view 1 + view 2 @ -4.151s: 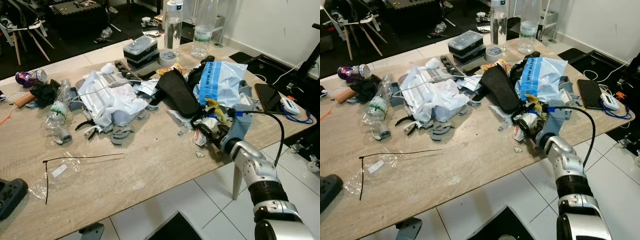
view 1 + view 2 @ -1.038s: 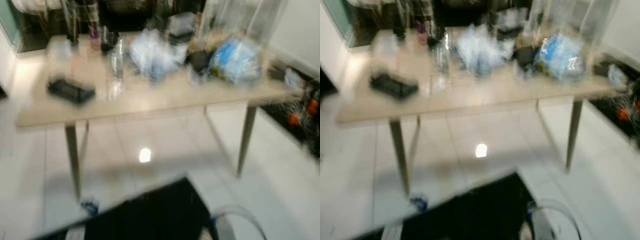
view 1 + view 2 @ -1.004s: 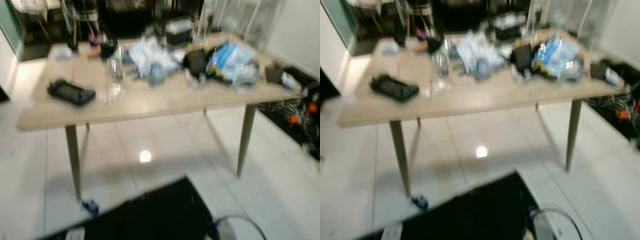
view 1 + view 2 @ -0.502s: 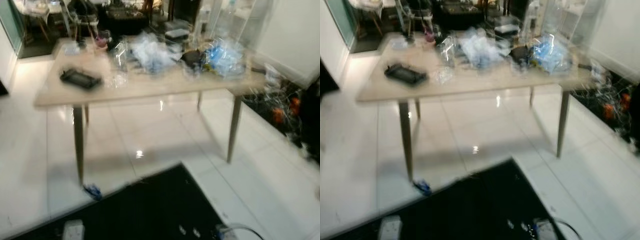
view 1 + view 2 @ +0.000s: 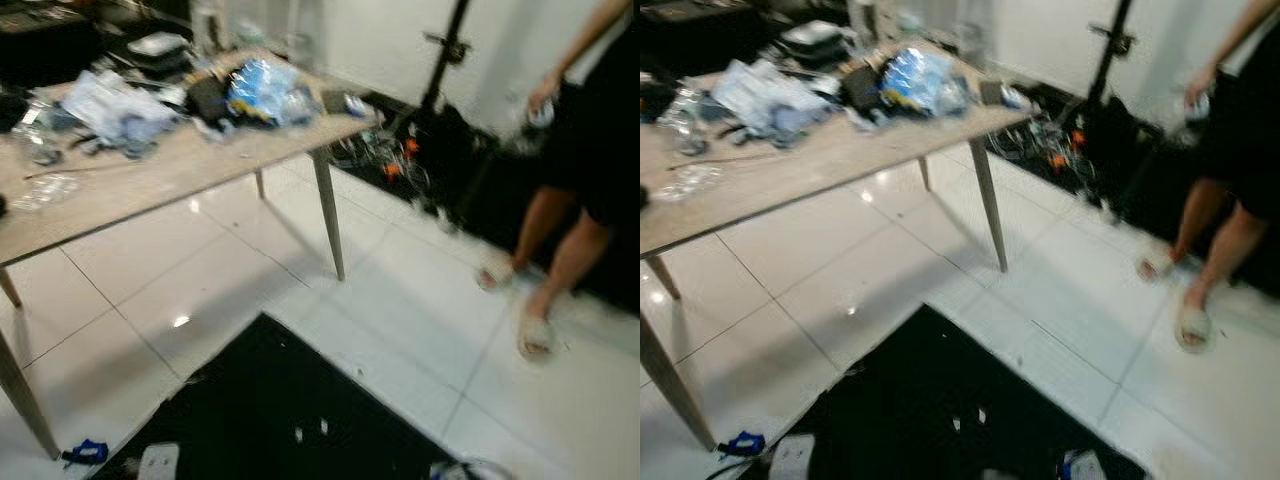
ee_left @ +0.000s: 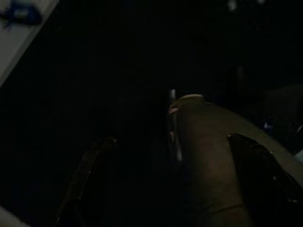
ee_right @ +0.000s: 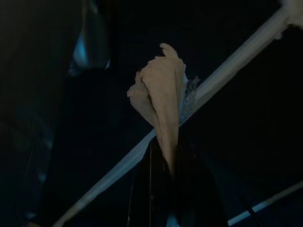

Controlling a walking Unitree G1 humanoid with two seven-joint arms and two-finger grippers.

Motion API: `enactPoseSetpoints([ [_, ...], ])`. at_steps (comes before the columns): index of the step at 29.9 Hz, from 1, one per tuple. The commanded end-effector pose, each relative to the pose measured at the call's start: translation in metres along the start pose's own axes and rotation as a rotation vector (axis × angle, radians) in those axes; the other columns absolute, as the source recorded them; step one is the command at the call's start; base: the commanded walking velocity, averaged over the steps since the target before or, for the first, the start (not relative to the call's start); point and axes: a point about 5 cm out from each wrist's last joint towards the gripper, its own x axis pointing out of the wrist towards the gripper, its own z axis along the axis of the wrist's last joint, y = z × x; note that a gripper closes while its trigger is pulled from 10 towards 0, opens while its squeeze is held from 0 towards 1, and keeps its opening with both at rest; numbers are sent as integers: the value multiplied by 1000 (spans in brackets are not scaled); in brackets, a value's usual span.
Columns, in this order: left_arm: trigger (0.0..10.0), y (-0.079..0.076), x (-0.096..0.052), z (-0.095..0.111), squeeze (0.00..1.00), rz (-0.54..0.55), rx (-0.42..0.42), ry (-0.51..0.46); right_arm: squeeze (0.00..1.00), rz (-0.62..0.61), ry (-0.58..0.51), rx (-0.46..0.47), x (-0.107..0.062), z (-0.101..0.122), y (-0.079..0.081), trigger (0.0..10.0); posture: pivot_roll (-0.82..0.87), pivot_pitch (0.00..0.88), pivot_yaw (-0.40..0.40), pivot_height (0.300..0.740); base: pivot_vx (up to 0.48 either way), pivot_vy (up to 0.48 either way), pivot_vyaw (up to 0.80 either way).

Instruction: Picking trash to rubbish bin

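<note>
In the right wrist view my right gripper [image 7: 166, 150] is shut on a crumpled piece of pale paper trash [image 7: 160, 97], which sticks out past the dark fingers above a dark floor with pale tile lines. The left wrist view is very dark; the left gripper [image 6: 173, 163] hangs idle, its two black fingers [image 6: 92, 170] spread apart with a large dark object in view between them. The wooden table [image 5: 150, 185] stands at the upper left, blurred. On it lies the rest of the trash pile: white plastic bags [image 5: 110, 105], a blue-and-white bag [image 5: 258, 88] and crushed bottles.
A person's bare legs [image 5: 555, 250] in slippers stand on the white tiles at the right, a hand [image 5: 543, 95] holding something small. A black mat [image 5: 270, 410] lies just before me. Cables and gear [image 5: 395, 150] sit by the wall beyond the table, near a black stand [image 5: 447, 55].
The whole view has swung to the right and is blurred, so the camera has turned. The table has slid to the upper left and the person has come into view.
</note>
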Motion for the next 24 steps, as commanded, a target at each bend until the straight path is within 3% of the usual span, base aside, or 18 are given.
enactPoseSetpoints([
  [1,10000,3,-2,-12,0,5,3,45,0,5,8,-8,0,-3,3,10000,107,32,-22,740,0,0,-781],
  [24,10000,-3,-1,-14,0,-9,15,50,0,-12,-5,-33,1,0,4,10000,102,38,-15,740,0,0,-781],
])
